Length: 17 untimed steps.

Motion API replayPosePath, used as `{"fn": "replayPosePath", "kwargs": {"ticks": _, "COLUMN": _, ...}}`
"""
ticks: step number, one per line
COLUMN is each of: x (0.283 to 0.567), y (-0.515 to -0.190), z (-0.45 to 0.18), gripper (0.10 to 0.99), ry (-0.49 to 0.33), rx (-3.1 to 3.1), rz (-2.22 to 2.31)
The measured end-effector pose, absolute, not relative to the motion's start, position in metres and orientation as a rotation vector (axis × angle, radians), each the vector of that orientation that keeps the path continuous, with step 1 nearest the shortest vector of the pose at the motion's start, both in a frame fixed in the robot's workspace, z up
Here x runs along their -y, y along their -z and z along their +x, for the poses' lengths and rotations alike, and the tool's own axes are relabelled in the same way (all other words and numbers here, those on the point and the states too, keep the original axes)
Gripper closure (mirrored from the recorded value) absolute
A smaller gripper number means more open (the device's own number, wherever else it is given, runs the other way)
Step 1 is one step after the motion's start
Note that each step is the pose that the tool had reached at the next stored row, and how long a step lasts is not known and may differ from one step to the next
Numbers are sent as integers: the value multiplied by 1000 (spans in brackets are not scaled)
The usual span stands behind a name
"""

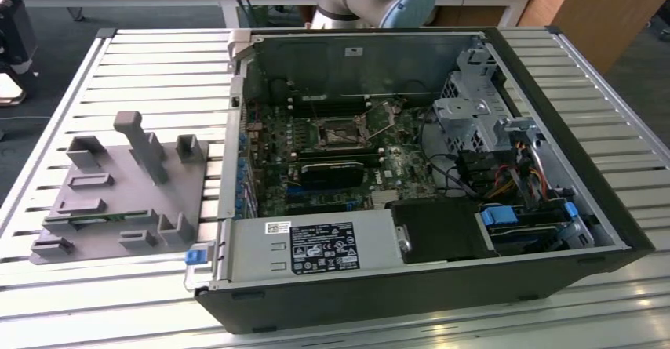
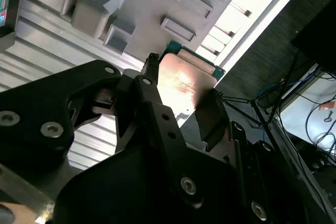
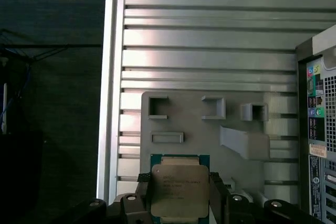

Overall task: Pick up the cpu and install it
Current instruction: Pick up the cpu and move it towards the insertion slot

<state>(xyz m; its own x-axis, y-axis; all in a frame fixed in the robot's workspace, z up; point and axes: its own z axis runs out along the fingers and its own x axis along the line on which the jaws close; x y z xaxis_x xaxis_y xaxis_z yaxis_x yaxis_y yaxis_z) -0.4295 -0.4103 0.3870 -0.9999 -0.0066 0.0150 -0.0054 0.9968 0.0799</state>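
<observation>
Your hand (image 3: 181, 184) pinches the cpu (image 3: 177, 198) by two opposite edges, one black finger (image 3: 144, 199) pressed to each side. The silver-grey lid faces the first wrist view, with a thin green rim showing along one edge. In both wrist views the cpu sits over the edge of the grey moulded fixture (image 1: 115, 200), and it hangs clear of it. The fixture lies near the slatted worktop (image 1: 157, 59) edge on the exterior view's left, just beside the open computer case (image 1: 419, 286) that takes the worktop's middle. Inside the case the dark metal-framed socket (image 1: 340, 136) lies on the motherboard, well apart from the fixture, with the black heatsink (image 1: 329, 172) just beside it.
</observation>
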Motion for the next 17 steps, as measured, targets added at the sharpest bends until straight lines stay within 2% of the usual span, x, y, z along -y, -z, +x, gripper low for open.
{"fn": "replayPosePath", "kwargs": {"ticks": 17, "x": 410, "y": -419, "z": -414, "gripper": 553, "ry": 125, "rx": 3124, "rz": 9}}
